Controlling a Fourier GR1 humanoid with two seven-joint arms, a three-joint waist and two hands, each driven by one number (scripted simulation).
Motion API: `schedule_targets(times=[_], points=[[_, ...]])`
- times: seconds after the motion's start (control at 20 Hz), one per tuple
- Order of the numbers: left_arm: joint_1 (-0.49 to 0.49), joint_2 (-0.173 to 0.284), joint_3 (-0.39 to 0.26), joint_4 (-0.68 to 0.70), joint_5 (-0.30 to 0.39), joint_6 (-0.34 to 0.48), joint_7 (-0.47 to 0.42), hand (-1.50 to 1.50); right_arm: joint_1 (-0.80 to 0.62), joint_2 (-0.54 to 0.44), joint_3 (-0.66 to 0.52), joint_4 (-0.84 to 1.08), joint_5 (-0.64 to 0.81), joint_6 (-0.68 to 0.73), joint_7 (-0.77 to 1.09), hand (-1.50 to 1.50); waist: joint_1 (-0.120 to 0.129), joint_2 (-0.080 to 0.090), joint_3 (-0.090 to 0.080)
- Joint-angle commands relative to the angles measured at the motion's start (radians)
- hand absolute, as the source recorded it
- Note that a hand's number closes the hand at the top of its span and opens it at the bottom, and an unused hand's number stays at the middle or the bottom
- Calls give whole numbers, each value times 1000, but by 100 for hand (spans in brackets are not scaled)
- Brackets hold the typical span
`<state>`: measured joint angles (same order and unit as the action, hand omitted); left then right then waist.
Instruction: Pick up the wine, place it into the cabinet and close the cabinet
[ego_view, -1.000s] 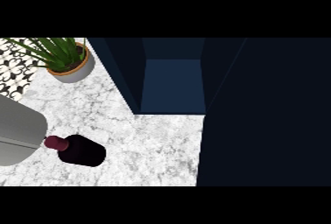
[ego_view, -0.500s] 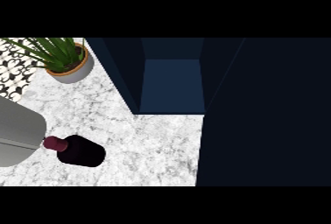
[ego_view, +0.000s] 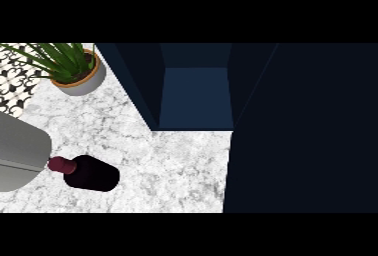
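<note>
- Wine bottle (ego_view: 90, 172) is standing near the counter's (ego_view: 170, 165) left edge.
- Cabinet (ego_view: 196, 95) is standing open at the back edge.
- Grey appliance (ego_view: 18, 152) is showing left; hand state: cannot tell.

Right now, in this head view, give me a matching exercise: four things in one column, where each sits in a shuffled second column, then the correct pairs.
Things:
1. wine bottle
2. potted plant
3. cabinet
4. grey appliance

Places:
A. top left corner of the counter
B. left edge, beside the bottle's cap
C. lower left on the marble counter
D. top centre, open, blue interior showing

Pairs: 1-C, 2-A, 3-D, 4-B
</note>
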<state>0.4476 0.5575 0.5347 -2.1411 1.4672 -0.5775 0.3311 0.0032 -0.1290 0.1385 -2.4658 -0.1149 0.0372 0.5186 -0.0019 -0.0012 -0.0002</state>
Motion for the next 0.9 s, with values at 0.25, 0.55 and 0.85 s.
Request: schedule_targets(times=[0.25, 0.55, 0.85], points=[[-171, -35, -28, 173, -104, -2, 69, -150, -24, -3, -33, -62, -46, 6, 55, -150, -1, 1, 0], [-247, -22, -58, 388, -163, -120, 110, -150, 39, 14, 43, -137, 23, -4, 78, -150, -11, 1, -1], [-313, -88, -124, 428, -271, -126, 110, -150, 24, 4, -6, -160, -51, 13, 106, -150, -10, 1, 0]])
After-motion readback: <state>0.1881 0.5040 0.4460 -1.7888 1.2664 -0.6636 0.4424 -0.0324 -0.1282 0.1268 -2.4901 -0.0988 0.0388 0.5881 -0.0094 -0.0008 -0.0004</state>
